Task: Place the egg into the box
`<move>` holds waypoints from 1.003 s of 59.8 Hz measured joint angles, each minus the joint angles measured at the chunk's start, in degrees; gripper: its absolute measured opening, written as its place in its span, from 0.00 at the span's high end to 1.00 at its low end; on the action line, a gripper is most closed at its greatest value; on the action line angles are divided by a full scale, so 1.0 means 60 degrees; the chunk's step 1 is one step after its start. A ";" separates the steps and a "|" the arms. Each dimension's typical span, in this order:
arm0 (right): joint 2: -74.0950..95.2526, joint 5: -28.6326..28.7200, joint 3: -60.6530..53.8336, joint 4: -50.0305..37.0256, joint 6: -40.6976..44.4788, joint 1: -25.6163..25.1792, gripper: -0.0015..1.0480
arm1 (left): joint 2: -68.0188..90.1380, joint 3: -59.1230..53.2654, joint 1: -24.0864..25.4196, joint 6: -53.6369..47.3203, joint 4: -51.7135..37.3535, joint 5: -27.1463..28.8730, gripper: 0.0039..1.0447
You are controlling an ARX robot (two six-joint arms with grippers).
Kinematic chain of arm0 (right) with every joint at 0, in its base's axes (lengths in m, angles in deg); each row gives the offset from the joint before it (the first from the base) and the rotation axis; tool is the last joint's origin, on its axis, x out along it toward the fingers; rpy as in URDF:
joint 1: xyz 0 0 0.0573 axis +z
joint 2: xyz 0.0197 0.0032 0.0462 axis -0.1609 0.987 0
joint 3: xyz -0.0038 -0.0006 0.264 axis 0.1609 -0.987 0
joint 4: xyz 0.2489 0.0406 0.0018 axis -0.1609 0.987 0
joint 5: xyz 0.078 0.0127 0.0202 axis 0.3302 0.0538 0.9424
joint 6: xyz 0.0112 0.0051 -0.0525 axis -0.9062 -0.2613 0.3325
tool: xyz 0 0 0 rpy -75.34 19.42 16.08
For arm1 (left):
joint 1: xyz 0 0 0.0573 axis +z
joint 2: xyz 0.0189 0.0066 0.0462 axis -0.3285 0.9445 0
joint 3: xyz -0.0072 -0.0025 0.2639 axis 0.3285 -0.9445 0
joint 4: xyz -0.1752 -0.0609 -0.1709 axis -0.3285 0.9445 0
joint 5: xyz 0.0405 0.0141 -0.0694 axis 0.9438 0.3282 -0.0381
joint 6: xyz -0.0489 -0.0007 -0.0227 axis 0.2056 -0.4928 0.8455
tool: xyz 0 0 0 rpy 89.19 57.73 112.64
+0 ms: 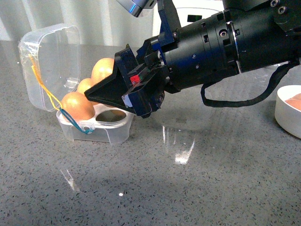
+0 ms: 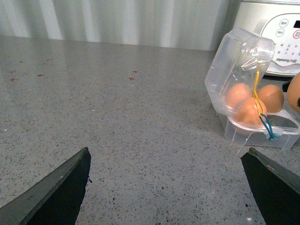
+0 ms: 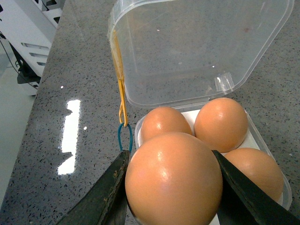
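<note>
boxed eggs (image 3: 221,123) 3 | held egg (image 3: 173,180) 1 | box (image 3: 201,51) 1 | bowl (image 1: 285,115) 1

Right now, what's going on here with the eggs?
The right gripper is shut on a brown egg and holds it over the open box, whose lid is tipped back. Three eggs sit in the tray, and the near hole by the gripper is empty, so the egg is not yet placed. The left gripper is open over the table, holding nothing.
</note>
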 joint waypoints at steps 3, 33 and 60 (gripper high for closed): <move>0.0000 -0.0004 0.0000 0.0000 0.0011 0.0004 0.55 | 0.0000 0.0000 0.0000 0.0000 0.0000 0.0000 0.06; -0.0015 -0.0106 0.0004 -0.0182 -0.0138 -0.0073 0.07 | 0.0000 0.0000 0.0000 0.0000 0.0000 0.0000 0.06; -0.1417 -0.1512 -0.0244 -0.1814 -0.1373 -0.1617 0.07 | 0.0000 0.0000 0.0000 0.0000 0.0000 0.0000 0.06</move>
